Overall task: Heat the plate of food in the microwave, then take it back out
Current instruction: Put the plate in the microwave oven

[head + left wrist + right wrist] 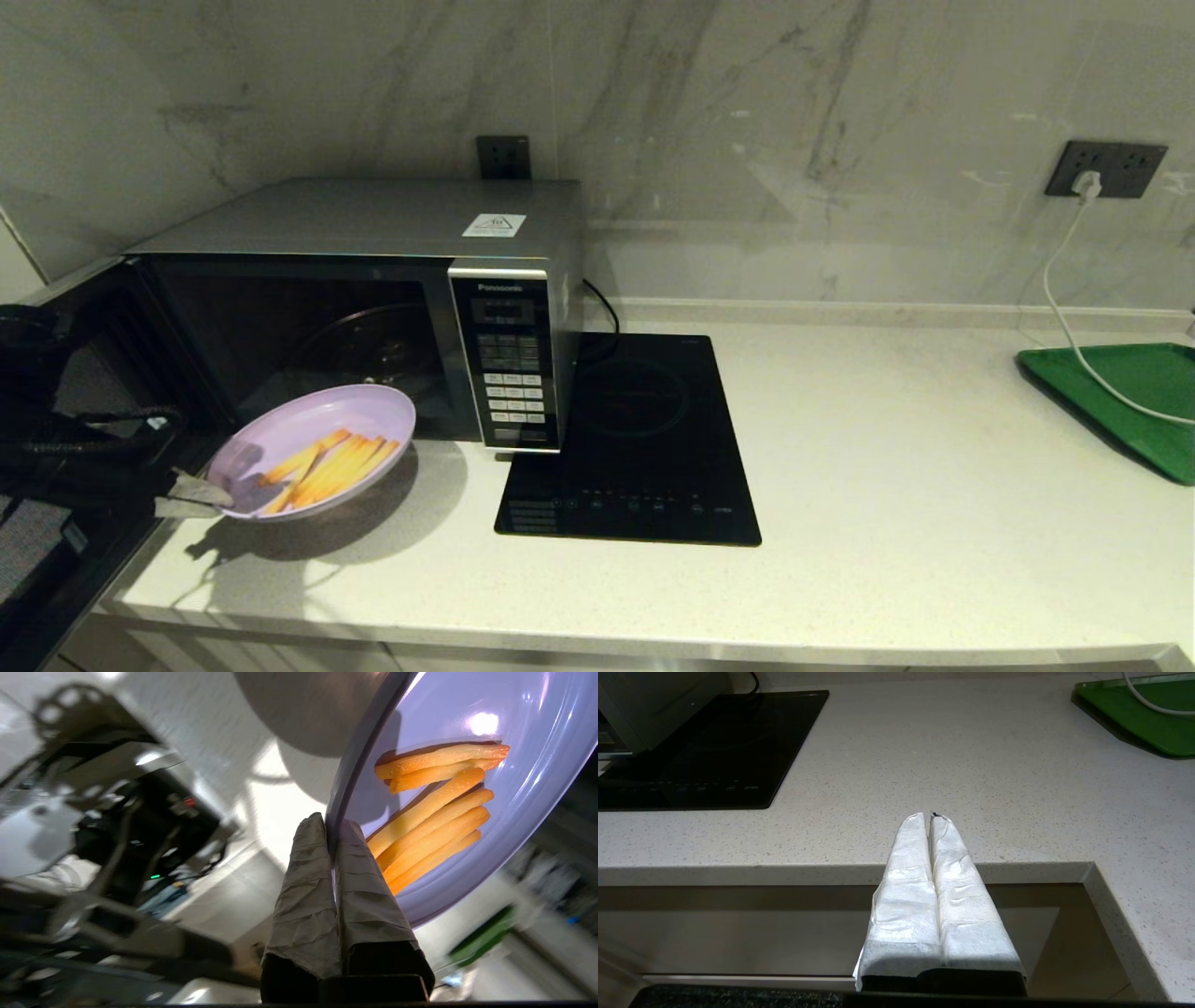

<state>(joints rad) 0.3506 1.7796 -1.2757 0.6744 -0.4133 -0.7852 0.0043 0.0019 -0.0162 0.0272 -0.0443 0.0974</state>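
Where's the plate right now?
In the head view the plate is at the left, held above the counter before the open microwave, its near rim pinched by the left gripper.

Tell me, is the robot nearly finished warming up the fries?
Hard to say. Done: the microwave door is open, and the plate of food is lifted off the counter. In hand: the left tool pinches the plate's rim, holding it just outside the opening. The pictures don't show whether it is going in or coming out, so heating may remain. The right tool rests shut near the counter's edge.
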